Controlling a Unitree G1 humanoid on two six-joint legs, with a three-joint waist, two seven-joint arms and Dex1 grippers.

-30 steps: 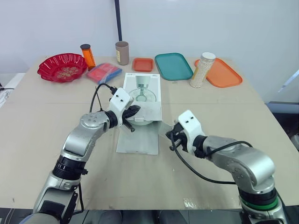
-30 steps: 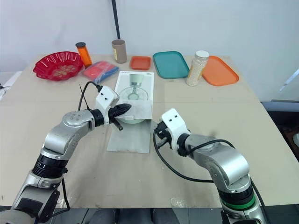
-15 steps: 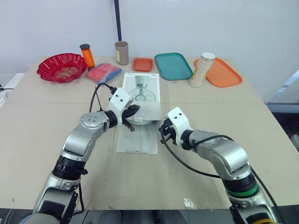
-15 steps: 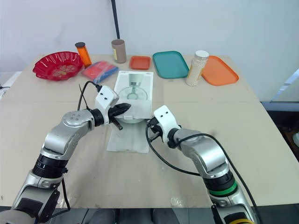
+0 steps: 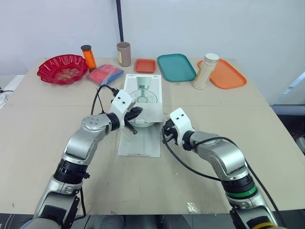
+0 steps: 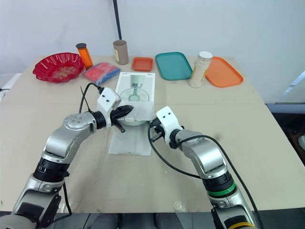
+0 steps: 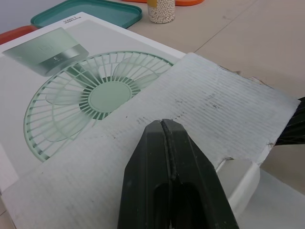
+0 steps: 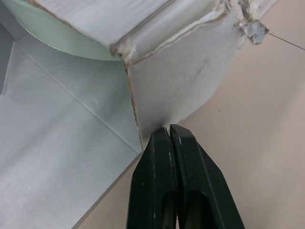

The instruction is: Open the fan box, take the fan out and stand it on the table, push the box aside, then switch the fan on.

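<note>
You're in what looks like a robot test lab. A plain beige table (image 5: pixel 267 119) stands against a bare white wall (image 5: pixel 214 24). Along its far edge sit unrelated props: a red scalloped plastic bowl (image 5: pixel 63 68), a flat teal plastic tray (image 5: pixel 177 67), a flat orange plastic tray (image 5: pixel 228 75) and a clear jar of white beads (image 5: pixel 206 71).

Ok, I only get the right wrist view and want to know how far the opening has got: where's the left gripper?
Observer: The left gripper is shut, at a raised flap over the printed top of the fan box.
Operator: Is the box open?
Observer: Partly; it lies flat, its long front flap folded out on the table.
Operator: What's beyond the box?
Observer: A teal tray and a small orange tray.
</note>
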